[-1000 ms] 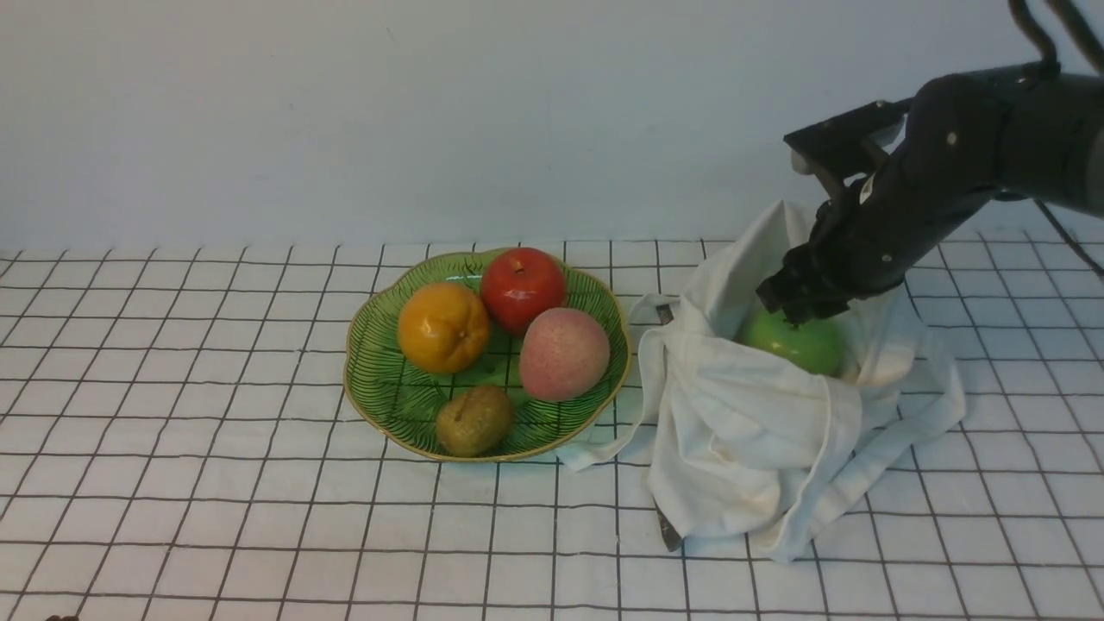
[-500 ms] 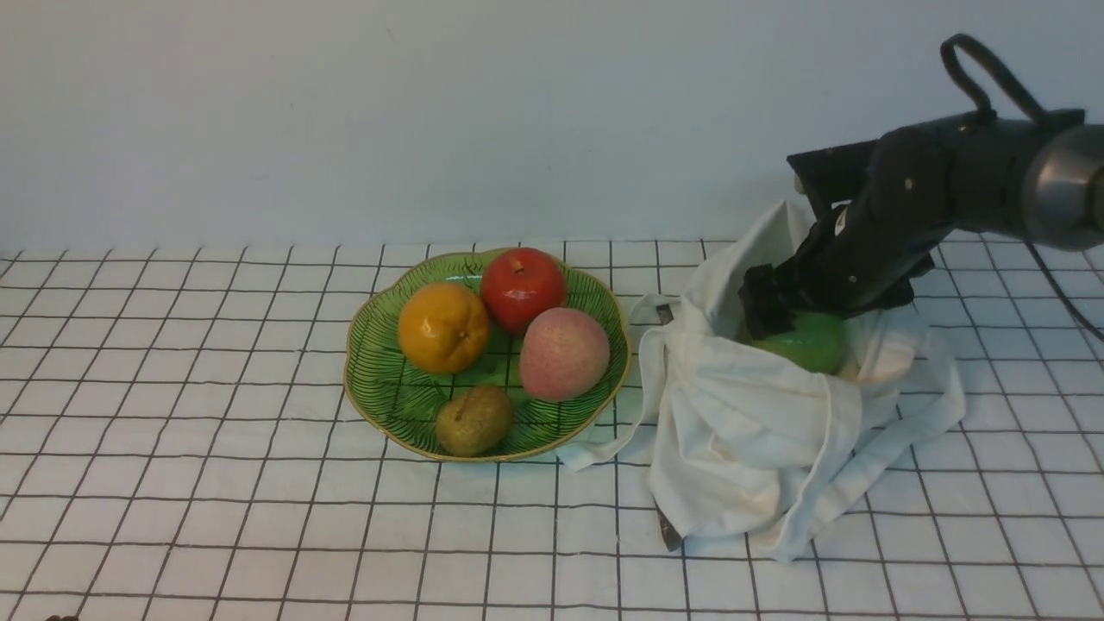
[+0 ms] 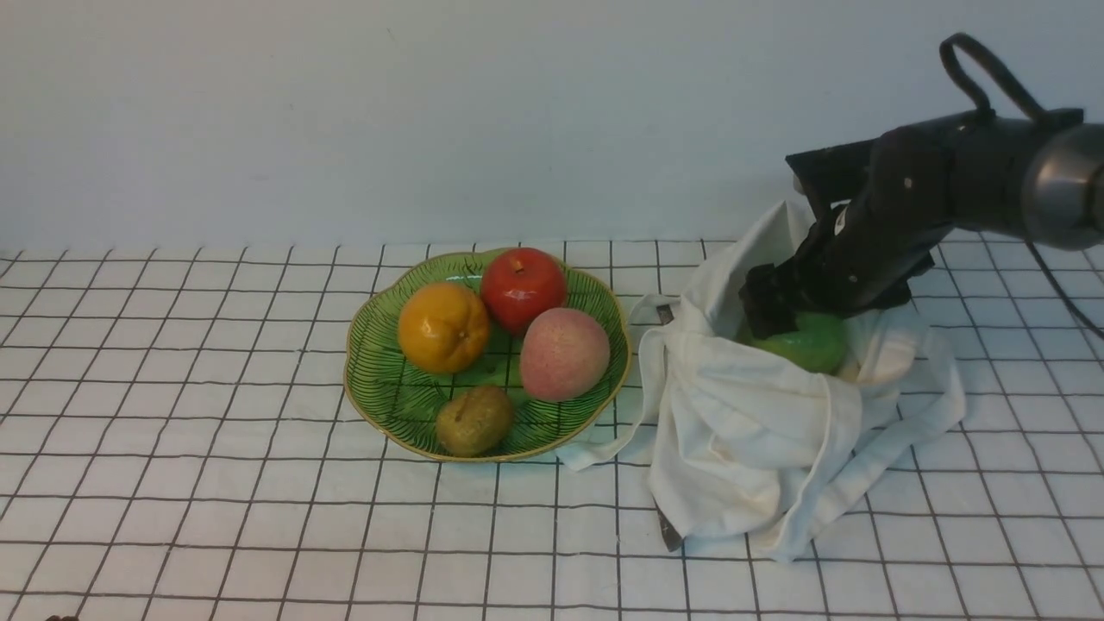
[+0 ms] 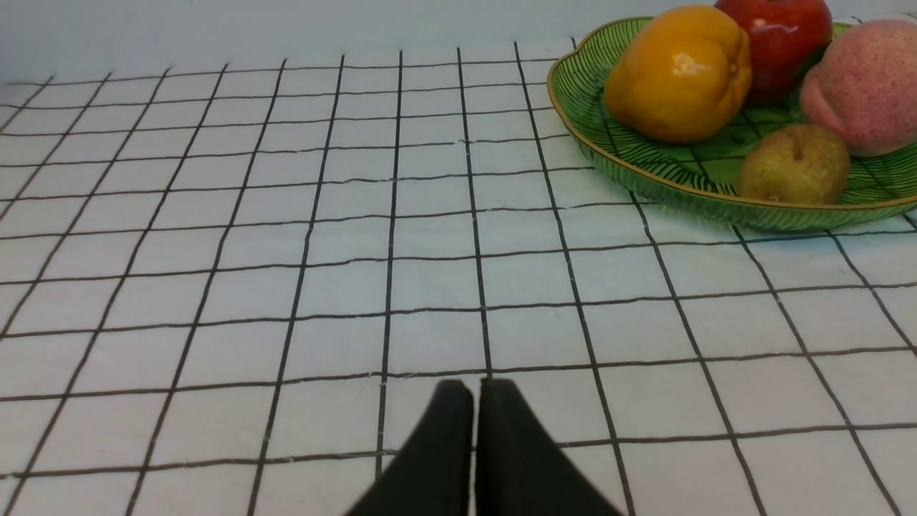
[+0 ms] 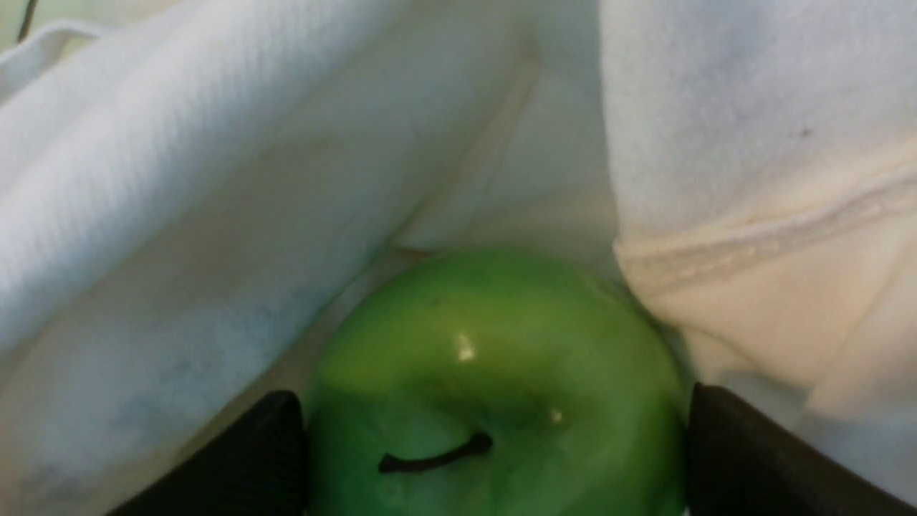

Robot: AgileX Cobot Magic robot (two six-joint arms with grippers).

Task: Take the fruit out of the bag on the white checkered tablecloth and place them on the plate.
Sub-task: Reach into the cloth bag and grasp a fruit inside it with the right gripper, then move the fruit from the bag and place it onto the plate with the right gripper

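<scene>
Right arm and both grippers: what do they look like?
Right arm: matte black housing with small pale screw dots, a rounded grey metal joint, a black cable looped above it. Right gripper: blocky, black. Left gripper: two black tapered fingers.

The right arm (image 3: 914, 198) has a matte black housing with small pale screw heads and one white marking. Its rear joint (image 3: 1065, 185) is a grey metallic cylinder. A black cable (image 3: 983, 73) forms a loop. The right tool (image 5: 494, 423) has black fingers (image 5: 265, 459). The left tool (image 4: 474, 390) has black fingers tapering to rounded tips.
</scene>
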